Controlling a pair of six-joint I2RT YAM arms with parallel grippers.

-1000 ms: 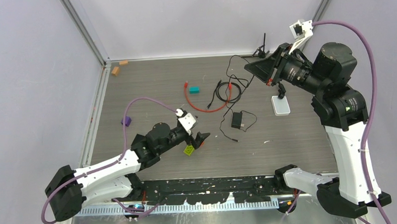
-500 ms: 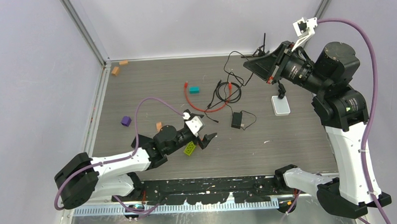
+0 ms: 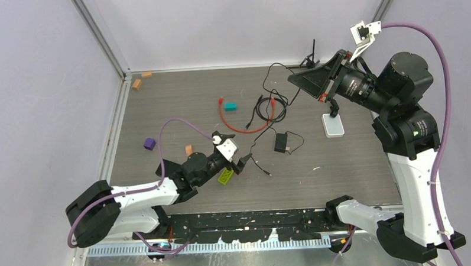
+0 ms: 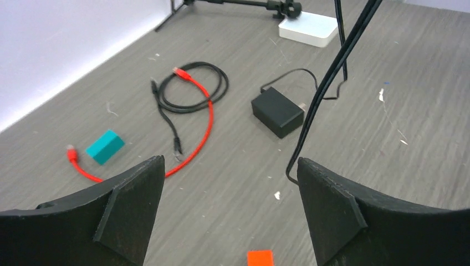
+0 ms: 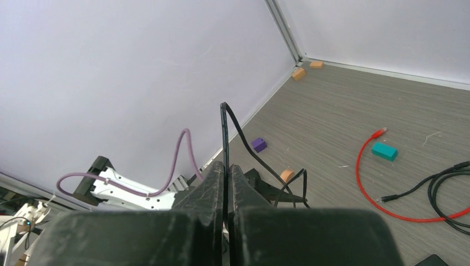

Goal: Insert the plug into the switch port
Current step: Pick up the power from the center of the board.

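Wide open, low over the grey surface (image 3: pixel 352 164): left black end effector (image 4: pixel 230 166). Pinched shut on a thin black wire (image 5: pixel 224 133): right black end effector (image 5: pixel 226 166). Flat beside a teal block (image 4: pixel 104 147): small red plug (image 4: pixel 71 152).

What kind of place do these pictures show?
Probably a robotics lab test cell: plain walls on a metal frame enclose a grey tabletop with two robot arms bolted on, loose cables and small coloured blocks.

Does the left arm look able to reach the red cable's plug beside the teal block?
Probably yes: the left gripper is open and low, nothing stands between it and that plug by the teal block, and the black wire hangs aside.
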